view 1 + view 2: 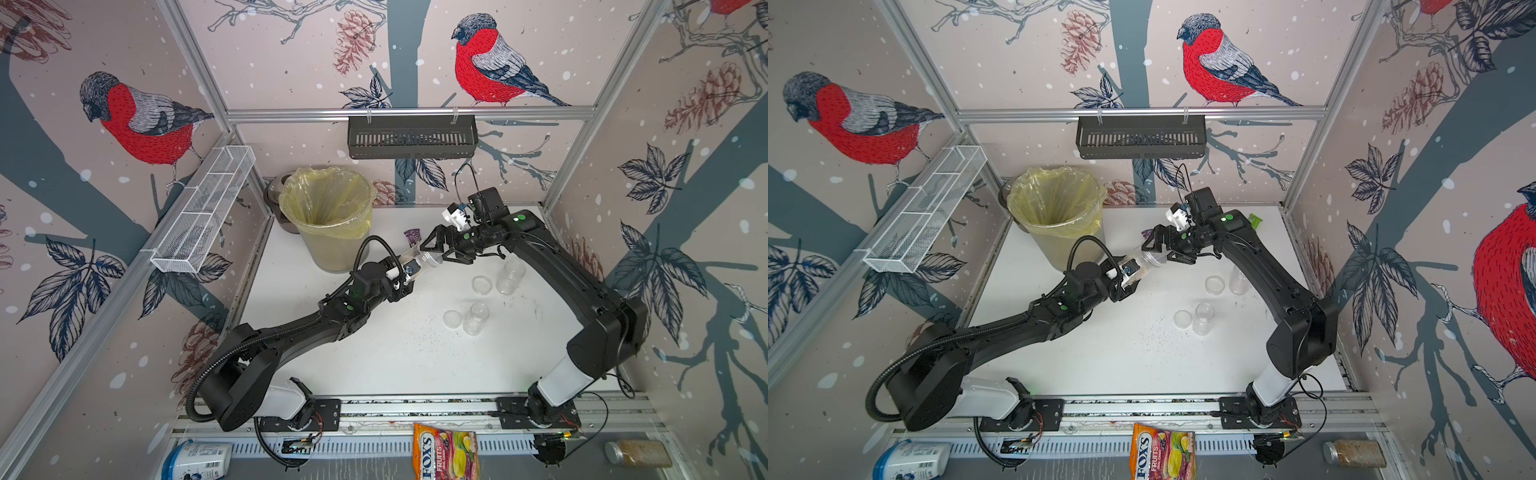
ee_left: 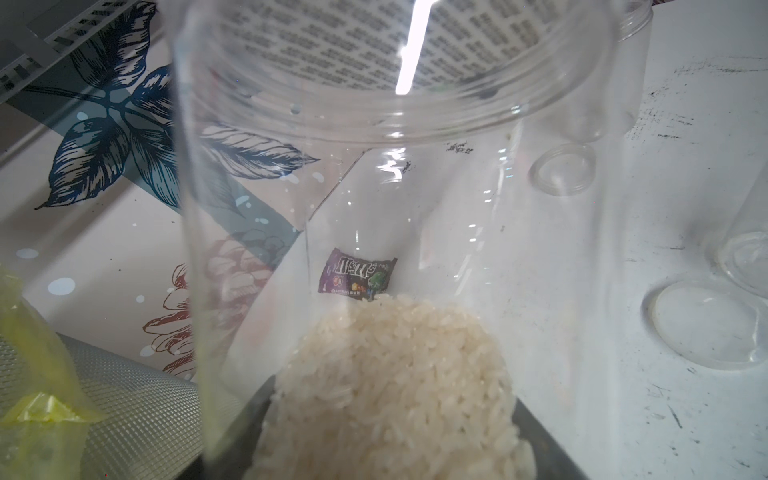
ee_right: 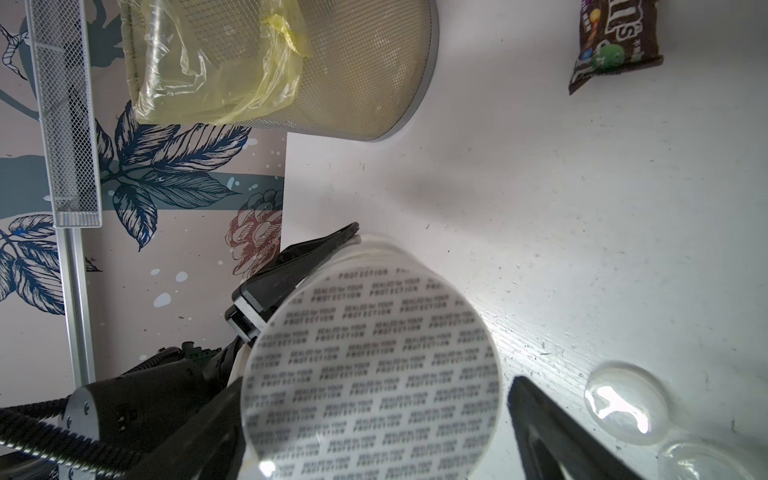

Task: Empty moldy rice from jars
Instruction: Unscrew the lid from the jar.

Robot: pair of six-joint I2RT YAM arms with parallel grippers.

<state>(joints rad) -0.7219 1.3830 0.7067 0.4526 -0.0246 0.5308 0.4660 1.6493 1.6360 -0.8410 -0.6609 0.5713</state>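
Right hand [image 1: 438,252] astride lid [image 3: 374,365] of jar [image 1: 423,262]

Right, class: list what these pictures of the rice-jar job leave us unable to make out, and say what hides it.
Bin, both top views: bottom dim inside the yellow liner, contents unreadable.
Left gripper, left wrist view: hidden behind the wide jar.
Mould specks in the rice: too small to tell.
Fox's bag: cut by the bottom edge of both top views.
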